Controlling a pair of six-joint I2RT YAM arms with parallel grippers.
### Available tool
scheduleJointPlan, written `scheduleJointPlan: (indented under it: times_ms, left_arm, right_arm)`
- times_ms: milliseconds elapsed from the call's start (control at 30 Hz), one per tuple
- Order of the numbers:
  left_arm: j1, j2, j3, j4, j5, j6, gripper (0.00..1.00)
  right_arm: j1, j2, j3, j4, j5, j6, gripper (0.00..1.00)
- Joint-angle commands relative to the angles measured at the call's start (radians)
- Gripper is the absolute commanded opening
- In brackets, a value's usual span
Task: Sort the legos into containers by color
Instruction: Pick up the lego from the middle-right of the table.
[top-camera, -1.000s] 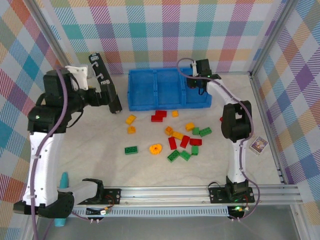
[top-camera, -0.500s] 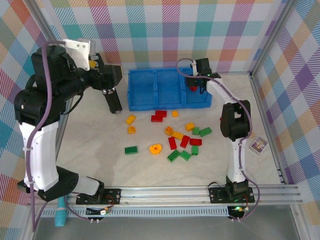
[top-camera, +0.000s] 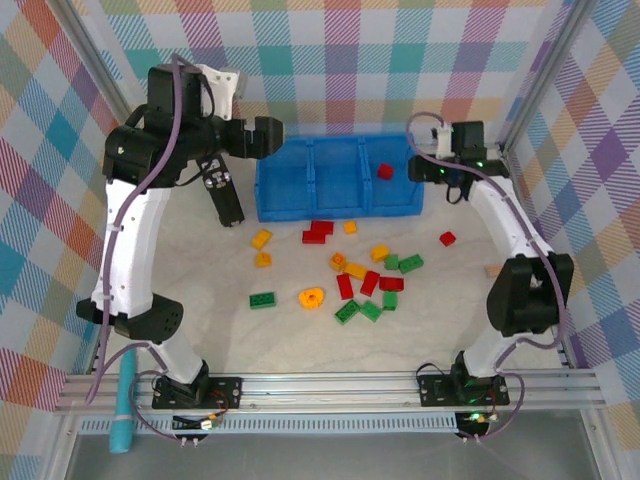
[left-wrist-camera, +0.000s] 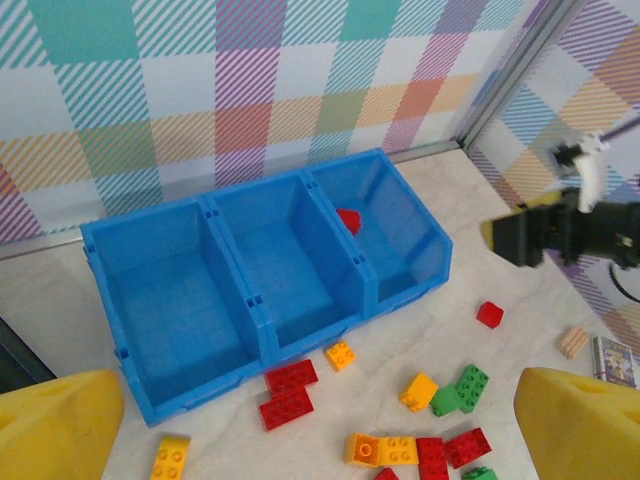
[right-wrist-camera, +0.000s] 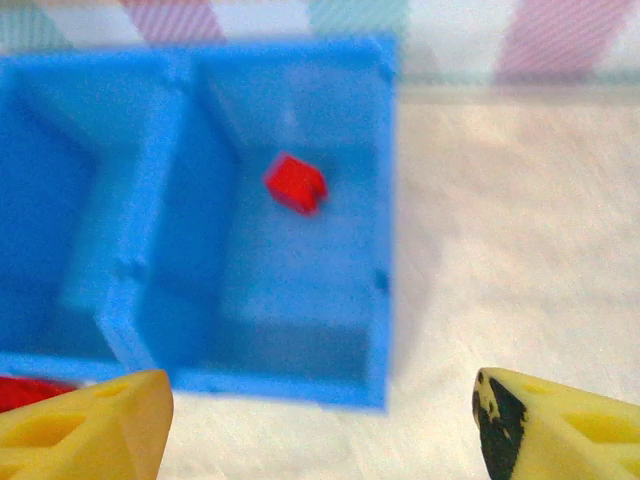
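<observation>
In the right-hand compartment of the bin (top-camera: 300, 210) lies one red brick (top-camera: 384, 171); the right tool (top-camera: 418, 168) beside it gapes empty (left tool (left-wrist-camera: 320, 420) likewise). Best take the loose red brick (top-camera: 447, 238) nearby, squarely from above.

A robotics lab's test cell: plaid cloth walls (top-camera: 400, 60) on an aluminium frame (top-camera: 330, 385) enclose a pale marbled tabletop (top-camera: 220, 340), beyond and beneath the yellow fingers (left-wrist-camera: 50, 420).
</observation>
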Motion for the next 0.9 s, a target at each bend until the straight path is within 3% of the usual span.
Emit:
scheduleJointPlan:
  times_ms: [0,200,633,867]
  left_arm:
    - [-0.005,-0.018,0.047,-0.021,0.014,0.0,1.0]
    - [-0.006,-0.029,0.005,-0.011,0.038,-0.009,1.0]
    - [-0.02,-0.104,-0.1,-0.019,-0.054,0.021,1.0]
    - [-0.031,-0.113,-0.112,-0.024,-0.074,0.026,1.0]
  right_arm:
    - [-0.031,0.02,-0.178,-0.062,-0.009,0.083,0.79]
    - [-0.127,0.059,-0.311,-0.006,-0.04,0.193,0.81]
    - [-0.17,0.219,-0.227,-0.006,0.05,0.249,0.81]
    - [-0.174,0.275,-0.2,-0.011,0.075,0.266,0.69]
